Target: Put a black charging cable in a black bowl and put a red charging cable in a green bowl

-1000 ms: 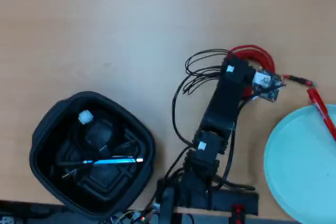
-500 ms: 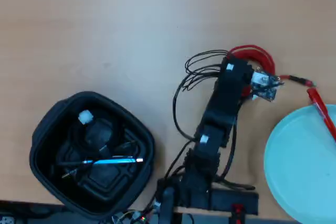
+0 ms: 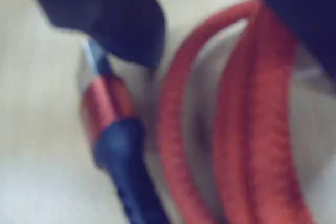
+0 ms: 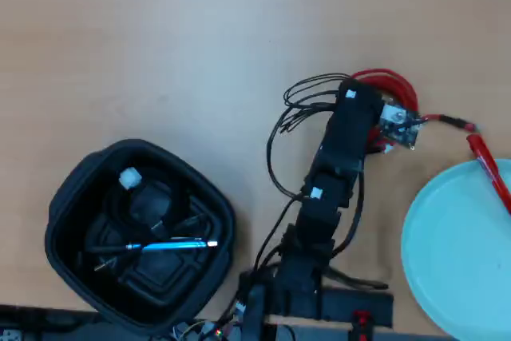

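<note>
We see a plain light wooden bench (image 4: 160, 45). On it we count one black bowl (image 4: 64, 197) holding one black charging cable (image 4: 128, 217), one green bowl (image 4: 447, 253), and one red charging cable (image 4: 391, 85) under the tool (image 4: 382, 129); we cannot tell whether the tool is clamped or apart.

You have open surface (image 4: 160, 29) across the top of the overhead view. To the right, the green bowl (image 4: 447, 261) sits clear of the arm, with a red stick (image 4: 489, 167) over its rim. The black bowl (image 4: 72, 197) occupies the lower left.
</note>
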Tool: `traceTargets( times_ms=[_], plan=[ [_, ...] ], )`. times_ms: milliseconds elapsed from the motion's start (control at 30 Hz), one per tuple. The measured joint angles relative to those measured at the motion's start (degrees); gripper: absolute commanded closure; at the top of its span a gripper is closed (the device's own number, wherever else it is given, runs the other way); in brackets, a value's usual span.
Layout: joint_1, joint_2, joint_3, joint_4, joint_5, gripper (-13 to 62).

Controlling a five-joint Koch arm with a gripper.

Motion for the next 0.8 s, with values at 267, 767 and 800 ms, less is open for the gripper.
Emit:
traceTargets(
  times_ms=[267, 767, 800],
  plan=[
    [0.18, -0.18, -1.32, -0.35, 0.26, 44.4],
    [-0.26, 12.13, 2.99, 1.58, -0.09, 55.7],
    [-0.18, 14.68, 3.08, 2.29, 0.00, 55.8]
  ],
)
